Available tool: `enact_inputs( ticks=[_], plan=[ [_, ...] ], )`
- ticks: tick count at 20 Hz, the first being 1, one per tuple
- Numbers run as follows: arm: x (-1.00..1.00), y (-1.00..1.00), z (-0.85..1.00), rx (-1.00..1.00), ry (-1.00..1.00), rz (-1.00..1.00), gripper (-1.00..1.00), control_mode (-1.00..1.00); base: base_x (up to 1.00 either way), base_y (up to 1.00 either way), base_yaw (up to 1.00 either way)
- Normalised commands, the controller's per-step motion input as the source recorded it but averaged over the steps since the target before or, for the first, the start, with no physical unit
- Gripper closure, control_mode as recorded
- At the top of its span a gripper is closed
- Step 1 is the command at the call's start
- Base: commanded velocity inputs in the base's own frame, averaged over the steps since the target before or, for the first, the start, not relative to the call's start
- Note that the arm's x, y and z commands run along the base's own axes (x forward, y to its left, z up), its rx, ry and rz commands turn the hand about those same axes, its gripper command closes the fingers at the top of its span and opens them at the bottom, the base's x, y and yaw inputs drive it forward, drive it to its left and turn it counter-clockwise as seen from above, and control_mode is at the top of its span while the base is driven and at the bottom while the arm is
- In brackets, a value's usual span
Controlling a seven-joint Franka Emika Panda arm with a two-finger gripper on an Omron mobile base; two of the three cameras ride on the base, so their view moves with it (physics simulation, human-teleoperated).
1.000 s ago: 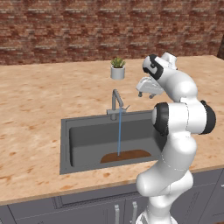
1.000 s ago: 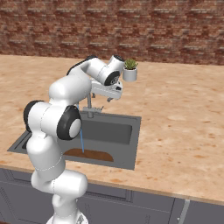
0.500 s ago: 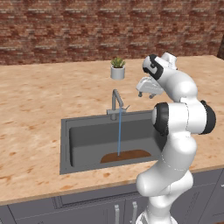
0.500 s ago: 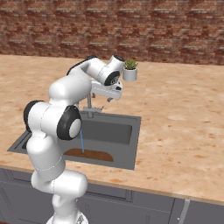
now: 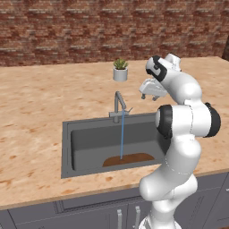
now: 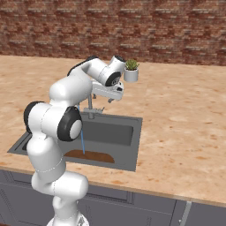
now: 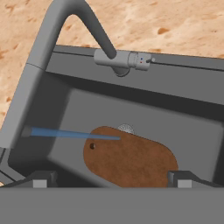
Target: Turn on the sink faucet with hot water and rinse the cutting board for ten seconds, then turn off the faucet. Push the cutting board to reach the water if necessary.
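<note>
The sink faucet [image 5: 118, 104] stands at the back rim of the sink [image 5: 67, 147], its lever [image 7: 127, 59] sticking out sideways. The water [image 5: 121, 134] falls in a thin blue stream onto the cutting board [image 5: 129, 159], which lies flat on the basin floor by the front wall. My gripper [image 5: 150, 95] hovers open and holds nothing, just right of the faucet and above the sink's back edge. From the right base view, the gripper [image 6: 113, 98] hangs beside the faucet [image 6: 90, 103], with the water [image 6: 82, 143] hitting the board [image 6: 90, 156]. The hand view looks down over the spout [image 7: 57, 26], the stream [image 7: 74, 134] and the board [image 7: 131, 157].
A small potted plant [image 5: 120, 70] stands on the counter behind the faucet, close to my hand. The brick wall [image 5: 89, 27] runs along the back of the wooden counter [image 5: 36, 103]. Cabinet fronts [image 5: 89, 214] lie below the counter's front edge.
</note>
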Motion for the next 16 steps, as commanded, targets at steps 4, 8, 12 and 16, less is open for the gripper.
enact_inputs(
  ticks=[4, 8, 12, 16],
  plan=[
    [0.0, 0.0, 0.0, 0.0, 0.0, 0.0, -1.0, -1.0, 0.0, 0.0, 0.0],
    [0.0, 0.0, 0.0, 0.0, 0.0, 0.0, -1.0, -1.0, 0.0, 0.0, 0.0],
    [0.0, 0.0, 0.0, 0.0, 0.0, 0.0, -1.0, -1.0, 0.0, 0.0, 0.0],
    [0.0, 0.0, 0.0, 0.0, 0.0, 0.0, -1.0, -1.0, 0.0, 0.0, 0.0]
  ],
)
